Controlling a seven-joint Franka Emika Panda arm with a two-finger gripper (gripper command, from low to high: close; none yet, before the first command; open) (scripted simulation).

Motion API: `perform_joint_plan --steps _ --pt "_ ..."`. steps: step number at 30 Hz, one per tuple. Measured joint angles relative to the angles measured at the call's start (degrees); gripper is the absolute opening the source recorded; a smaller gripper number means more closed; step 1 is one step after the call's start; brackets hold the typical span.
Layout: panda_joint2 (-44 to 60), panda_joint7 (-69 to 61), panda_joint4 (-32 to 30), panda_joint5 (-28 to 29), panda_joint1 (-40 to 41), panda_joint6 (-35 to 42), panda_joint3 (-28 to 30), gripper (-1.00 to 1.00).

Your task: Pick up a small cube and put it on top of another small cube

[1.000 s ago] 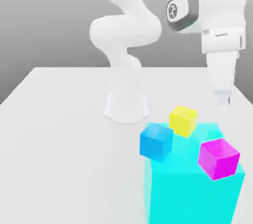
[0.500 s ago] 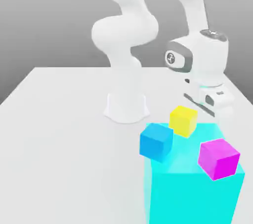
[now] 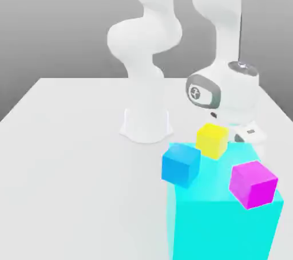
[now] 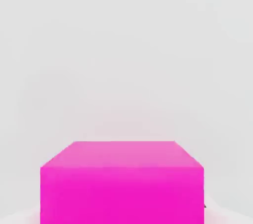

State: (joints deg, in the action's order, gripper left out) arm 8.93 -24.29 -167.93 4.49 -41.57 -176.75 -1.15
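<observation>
Cube at close quarters: from the hand view we see the pink cube sitting square before the camera on the pale table, one flat top and one flat front face turned to us.

In the exterior view the arm bends low behind the big cyan block, its wrist at about one o'clock from the yellow cube. We judge the pink cube to lie down there beneath the hand, behind the cyan block. A blue cube hangs at the cyan block's ten o'clock corner and a magenta cube at its two o'clock side.

We read the pincer as open wide. Whether it has the pink cube between its pads, we cannot tell.

We expect the pink cube to handle as a light, rigid block: it should not crush, but its smooth faces could slip or twist under an off-centre squeeze. The best hold, in our view, is across two opposite side faces, at mid-height, pads flat against them.
</observation>
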Motion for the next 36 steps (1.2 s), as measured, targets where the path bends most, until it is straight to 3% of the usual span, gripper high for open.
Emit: perform_joint_plan --steps 6,8,19,29,32,36 --pt "-12.1 -3.2 -2.0 -4.5 -0.2 10.0 -1.1 -1.0" --pt "-13.0 -4.5 0.1 -6.3 -0.7 11.8 -0.7 -1.0" --pt "-12.0 2.5 22.2 -10.4 6.2 27.9 3.4 -1.0" --pt "-16.4 22.0 40.3 -7.0 18.6 52.2 9.4 -1.0" --pt "-19.2 29.3 41.2 -3.9 22.1 58.9 11.2 -1.0" --pt "-17.5 31.4 36.3 -3.0 23.4 53.5 12.0 -1.0"
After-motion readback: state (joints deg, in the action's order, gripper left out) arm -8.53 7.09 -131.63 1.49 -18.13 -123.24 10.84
